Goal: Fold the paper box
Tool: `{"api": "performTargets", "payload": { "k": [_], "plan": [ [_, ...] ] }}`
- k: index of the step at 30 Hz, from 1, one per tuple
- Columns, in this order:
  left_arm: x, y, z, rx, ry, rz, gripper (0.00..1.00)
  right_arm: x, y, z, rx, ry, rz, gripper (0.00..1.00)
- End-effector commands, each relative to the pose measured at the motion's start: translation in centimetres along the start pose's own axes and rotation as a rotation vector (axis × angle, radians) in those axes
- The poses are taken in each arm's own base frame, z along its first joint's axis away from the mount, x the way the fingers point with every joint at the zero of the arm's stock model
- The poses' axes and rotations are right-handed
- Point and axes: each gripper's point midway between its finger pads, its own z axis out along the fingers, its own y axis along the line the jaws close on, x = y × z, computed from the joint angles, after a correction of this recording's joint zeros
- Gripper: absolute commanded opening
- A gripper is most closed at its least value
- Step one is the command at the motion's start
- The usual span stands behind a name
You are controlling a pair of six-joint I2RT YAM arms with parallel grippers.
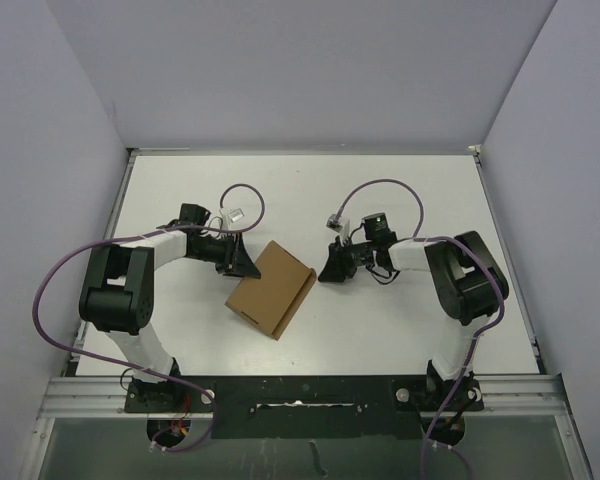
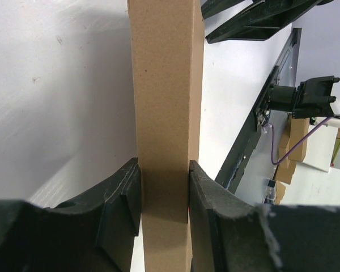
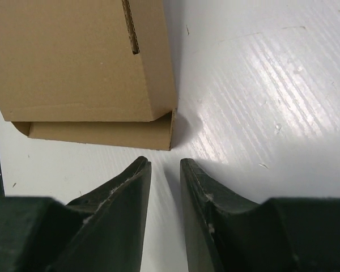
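At the middle of the surface (image 1: 380, 190), we see the left gripper (image 2: 164, 170) clamped on the paper box's (image 1: 272, 288) left edge. The right gripper (image 3: 165, 164), fingers narrowly apart, sits just off its right corner.

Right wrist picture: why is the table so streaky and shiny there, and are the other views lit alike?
Right wrist view: light seems to glance off the table, showing bright streaks; the paper box throws a soft shadow beside its corner. Left wrist view: duller grey table, sharp cardboard, dark fingers with little detail. Top view: even light, faint shadows.
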Motion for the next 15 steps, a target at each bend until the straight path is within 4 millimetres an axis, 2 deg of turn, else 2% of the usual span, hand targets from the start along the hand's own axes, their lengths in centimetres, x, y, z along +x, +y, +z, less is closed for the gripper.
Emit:
{"api": "performTargets", "payload": {
  "k": [1,9,13,15],
  "plan": [
    [-0.5,1.4,0.5,-0.037,-0.015,0.054,0.01,-2.1,-0.3,0.4,0.015,-0.025,-0.079,0.31],
    [-0.5,1.3,0.6,-0.032,-0.014,0.059,0.01,-2.2,-0.3,1.5,0.007,-0.006,-0.092,0.27],
    [-0.5,1.3,0.6,-0.032,-0.014,0.057,0.01,-2.1,-0.5,1.8,0.000,-0.001,-0.082,0.21],
    [-0.5,1.4,0.6,-0.035,-0.014,0.055,0.01,-2.0,-0.3,2.0,-0.013,0.004,-0.084,0.15]
  ]
}}
